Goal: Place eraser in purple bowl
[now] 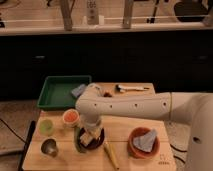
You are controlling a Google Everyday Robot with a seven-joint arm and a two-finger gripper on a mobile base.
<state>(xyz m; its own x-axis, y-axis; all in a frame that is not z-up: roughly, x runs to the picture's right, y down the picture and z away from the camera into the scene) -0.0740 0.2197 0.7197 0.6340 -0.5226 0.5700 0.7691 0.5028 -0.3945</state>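
Note:
The purple bowl [96, 143] sits at the front middle of the wooden table, mostly covered by my arm. My gripper [89, 134] points down from the white arm, right over the bowl's inside. A small tan block with a dark underside, the eraser [86, 139], shows at the gripper's tip, within the bowl's rim. I cannot tell whether it is held or lies in the bowl.
A green tray [52, 97] with a grey-blue block [78, 90] stands at the back left. A white cup with orange contents [71, 116], a green cup [46, 126] and a metal cup [49, 146] stand left. An orange-brown bowl with grey cloth [144, 141] is right. A yellow stick [111, 155] lies in front.

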